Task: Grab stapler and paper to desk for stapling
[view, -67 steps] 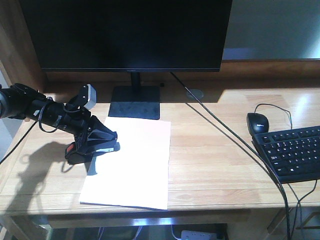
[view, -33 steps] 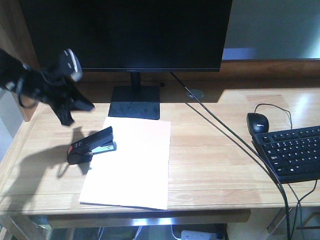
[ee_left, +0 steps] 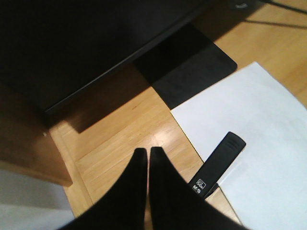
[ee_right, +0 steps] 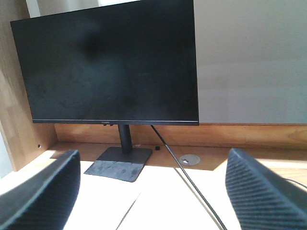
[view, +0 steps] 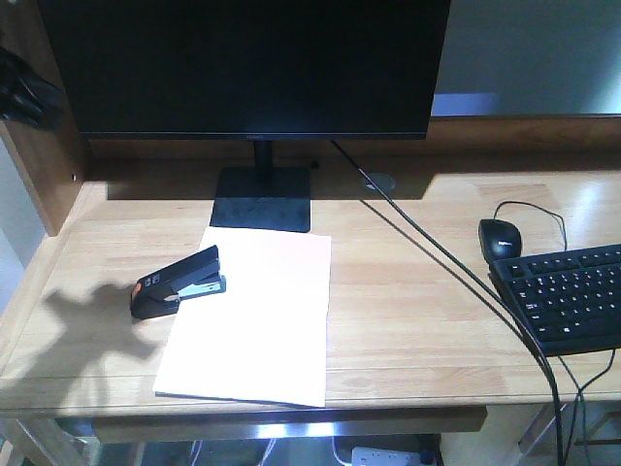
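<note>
The black stapler [view: 178, 283] with its orange-red end lies flat on the desk [view: 417, 320], its front over the left edge of the white paper [view: 254, 320]. In the left wrist view my left gripper [ee_left: 147, 154] is shut and empty, high above the bare wood, with the stapler [ee_left: 218, 163] and the paper [ee_left: 259, 129] to its right. Only a dark piece of the left arm [view: 19, 89] shows at the upper left edge of the front view. My right gripper [ee_right: 153, 191] stands wide open with nothing between its fingers, facing the monitor.
A black monitor [view: 247, 63] on a flat stand [view: 262, 199] fills the back. A cable [view: 437, 257] runs diagonally to the front right. A mouse [view: 500, 236] and keyboard [view: 568, 291] sit at the right. A wooden side panel [view: 44, 184] borders the left.
My left gripper came off the stapler, rose and drew back to the upper left, almost out of the front view. The stapler stays on the paper's left edge.
</note>
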{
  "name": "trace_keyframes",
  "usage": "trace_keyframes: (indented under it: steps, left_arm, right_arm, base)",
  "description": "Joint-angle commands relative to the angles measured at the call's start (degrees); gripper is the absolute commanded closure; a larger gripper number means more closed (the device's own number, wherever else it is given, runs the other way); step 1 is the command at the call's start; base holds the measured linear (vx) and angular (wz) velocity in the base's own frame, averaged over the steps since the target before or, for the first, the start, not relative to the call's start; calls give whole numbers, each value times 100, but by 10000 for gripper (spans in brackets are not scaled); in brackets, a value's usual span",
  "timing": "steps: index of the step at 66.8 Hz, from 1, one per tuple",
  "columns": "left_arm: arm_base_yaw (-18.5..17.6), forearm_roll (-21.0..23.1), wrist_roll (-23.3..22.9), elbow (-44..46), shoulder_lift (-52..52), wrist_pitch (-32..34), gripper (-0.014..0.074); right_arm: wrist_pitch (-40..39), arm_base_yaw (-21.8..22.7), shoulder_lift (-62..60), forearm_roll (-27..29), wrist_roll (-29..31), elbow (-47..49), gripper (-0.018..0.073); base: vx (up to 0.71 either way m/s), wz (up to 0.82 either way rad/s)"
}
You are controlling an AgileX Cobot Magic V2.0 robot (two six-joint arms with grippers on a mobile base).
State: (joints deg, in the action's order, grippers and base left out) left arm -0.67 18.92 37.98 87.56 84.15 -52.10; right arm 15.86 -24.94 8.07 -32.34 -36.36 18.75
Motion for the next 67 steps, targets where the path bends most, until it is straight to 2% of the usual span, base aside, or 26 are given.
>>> trace_keyframes:
  steps: [1, 6, 22, 36, 48, 67]
  left_arm:
    - [8, -180, -1253, 119, -603, 246, 603]
    - [8, -193, -1544, 119, -888, 246, 603]
    - [8, -106, -1760, 119, -1583, -209, 603]
    - [8, -405, -2385, -102, -2426, -54, 603]
    - [8, -455, -2413, -1179, -3431, 696, 603]
    - [8, -427, -1956, -3394, -5038, 1411, 603]
  right_arm:
    - [-335, 21, 71, -61, 9, 141, -18]
    - [-335, 21, 71, -61, 9, 141, -18]
    - [-335, 21, 71, -61, 9, 141, -18]
    - [-335, 21, 71, -61, 9, 141, -18]
    - [-335, 21, 71, -61, 9, 141, -18]
    - [-335, 21, 71, -61, 9, 141, -18]
  base:
    - [0, 0]
    - [0, 0]
    - [0, 0]
    - [0, 0]
    - [0, 0]
    - [0, 0]
